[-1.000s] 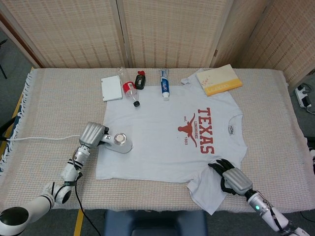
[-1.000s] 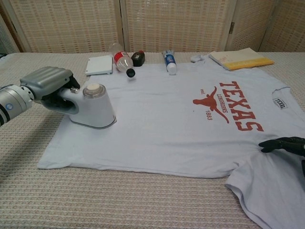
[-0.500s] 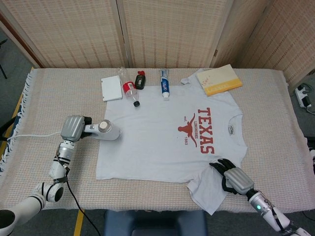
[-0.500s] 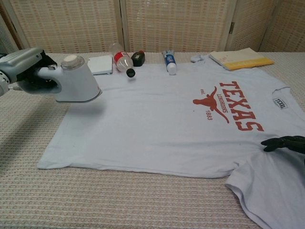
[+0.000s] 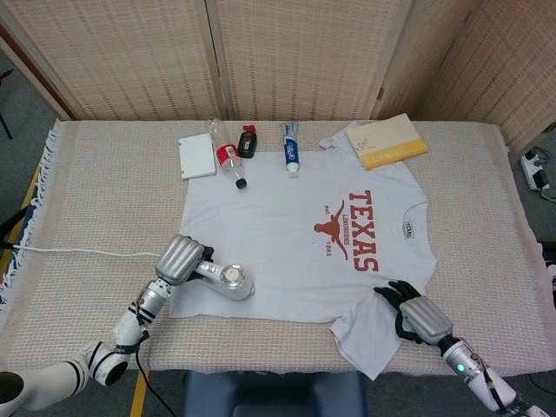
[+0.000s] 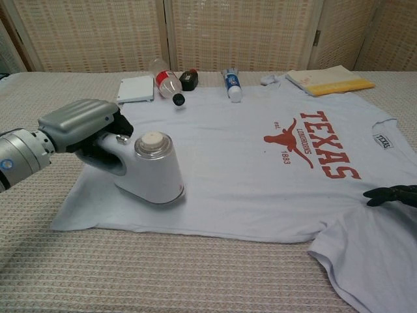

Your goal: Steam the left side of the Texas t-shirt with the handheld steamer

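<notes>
One plastic bottle (image 5: 228,159) lies on its side at the far edge of the Texas t-shirt (image 5: 295,252), red label showing; its contents cannot be made out. Beside it lie one small dark item (image 5: 248,142), one toothpaste tube (image 5: 290,148), one white flat box (image 5: 196,155) and one yellow-edged book. The t-shirt lies flat on the woven table cover (image 5: 95,191), collar toward the robot's right (print facing up). The left hand (image 6: 88,130) grasps the handle of the handheld steamer (image 6: 154,171), whose base rests on the shirt near its left hem and near corner; a white cord (image 5: 78,252) trails to the table's left edge. The right hand (image 5: 415,314) rests on the near sleeve, fingers spread, holding nothing. Bare cover surrounds the shirt on the near and left sides.
</notes>
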You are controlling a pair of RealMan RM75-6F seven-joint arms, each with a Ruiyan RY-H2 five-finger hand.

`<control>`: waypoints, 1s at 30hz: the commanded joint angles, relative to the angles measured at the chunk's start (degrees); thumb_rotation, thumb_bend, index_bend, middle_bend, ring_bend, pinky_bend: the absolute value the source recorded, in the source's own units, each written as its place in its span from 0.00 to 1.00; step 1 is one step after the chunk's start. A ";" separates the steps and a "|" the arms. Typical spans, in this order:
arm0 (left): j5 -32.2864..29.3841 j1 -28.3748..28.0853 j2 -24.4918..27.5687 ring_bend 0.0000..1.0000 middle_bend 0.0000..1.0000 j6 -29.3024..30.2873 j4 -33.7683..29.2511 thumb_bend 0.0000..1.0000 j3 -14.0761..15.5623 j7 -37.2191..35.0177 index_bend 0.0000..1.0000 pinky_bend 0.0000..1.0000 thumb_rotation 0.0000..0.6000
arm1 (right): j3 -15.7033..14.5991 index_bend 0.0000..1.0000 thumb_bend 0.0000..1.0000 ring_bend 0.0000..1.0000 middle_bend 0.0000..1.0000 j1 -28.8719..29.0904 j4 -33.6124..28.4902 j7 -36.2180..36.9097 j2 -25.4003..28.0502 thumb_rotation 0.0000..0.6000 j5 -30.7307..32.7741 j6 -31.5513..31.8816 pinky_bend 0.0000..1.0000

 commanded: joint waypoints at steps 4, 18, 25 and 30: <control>0.08 1.57 -1.87 0.83 1.00 0.19 1.32 0.41 1.76 1.99 0.90 0.74 1.00 | -0.01 0.00 1.00 0.00 0.13 0.09 -0.19 -0.09 0.12 0.65 0.10 -0.10 0.01; -1.09 9.15 3.93 0.83 1.00 3.88 4.72 0.41 4.72 -2.36 0.90 0.74 1.00 | 0.00 0.00 1.00 0.00 0.13 0.57 -0.52 -0.29 0.03 0.66 0.22 -0.70 0.01; -1.53 12.14 8.55 0.83 1.00 5.78 3.53 0.41 4.99 -3.34 0.90 0.74 1.00 | 0.13 0.00 1.00 0.00 0.13 0.78 -0.68 -0.26 -0.06 0.65 0.04 -0.43 0.01; -1.35 12.04 11.09 0.83 1.00 7.58 0.07 0.41 3.15 -3.14 0.90 0.74 1.00 | 0.12 0.00 1.00 0.00 0.13 0.53 -0.39 0.14 -0.11 0.65 0.12 0.06 0.01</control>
